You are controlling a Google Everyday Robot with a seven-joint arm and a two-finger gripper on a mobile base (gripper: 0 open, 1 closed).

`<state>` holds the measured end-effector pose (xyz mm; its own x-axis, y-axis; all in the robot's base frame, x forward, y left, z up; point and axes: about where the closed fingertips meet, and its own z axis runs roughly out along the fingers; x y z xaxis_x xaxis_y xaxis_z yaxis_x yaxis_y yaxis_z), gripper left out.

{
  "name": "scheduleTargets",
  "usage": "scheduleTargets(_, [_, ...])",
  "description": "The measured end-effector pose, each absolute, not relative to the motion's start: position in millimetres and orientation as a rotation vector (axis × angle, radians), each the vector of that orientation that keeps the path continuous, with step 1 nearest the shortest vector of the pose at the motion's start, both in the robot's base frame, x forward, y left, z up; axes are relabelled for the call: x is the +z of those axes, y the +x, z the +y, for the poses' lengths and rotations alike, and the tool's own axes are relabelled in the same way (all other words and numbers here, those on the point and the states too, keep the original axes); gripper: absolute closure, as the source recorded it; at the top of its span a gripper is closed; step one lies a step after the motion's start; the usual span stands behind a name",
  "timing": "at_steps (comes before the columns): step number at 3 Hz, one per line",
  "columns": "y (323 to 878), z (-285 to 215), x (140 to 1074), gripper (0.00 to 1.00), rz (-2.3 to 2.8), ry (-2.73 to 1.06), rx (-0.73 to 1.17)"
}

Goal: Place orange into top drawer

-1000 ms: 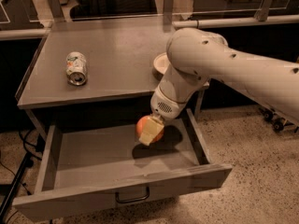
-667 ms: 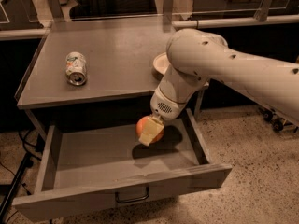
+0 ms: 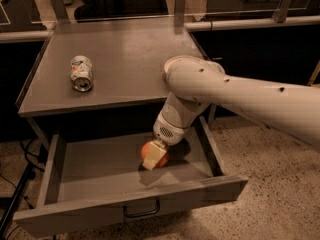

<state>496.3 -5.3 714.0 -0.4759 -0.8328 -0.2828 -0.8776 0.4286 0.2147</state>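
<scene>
The orange [image 3: 145, 148], round and smooth, is inside the open top drawer [image 3: 55, 170], low over its flat grey floor and a little right of the middle. The gripper [image 3: 152, 159] is closed on the fruit; a pale, blocky finger [image 3: 154, 155] covers its front, so only the orange edges show on both sides. It cannot be told whether the fruit touches the floor. The drawer is a wide, shallow metal tray with thin walls, and its plain front panel carries a dark curved handle [image 3: 142, 212]. The thick, glossy cream arm [image 3: 240, 99] comes in from the right. On the matte grey tabletop [image 3: 130, 54] above, a dented silver-green can [image 3: 81, 73] lies on its side.
</scene>
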Motion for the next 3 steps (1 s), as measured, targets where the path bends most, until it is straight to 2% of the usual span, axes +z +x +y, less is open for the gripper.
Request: scheduleTargets(3, [522.0, 11.5, 654.8, 1.00, 2.596, -1.515, 0.480])
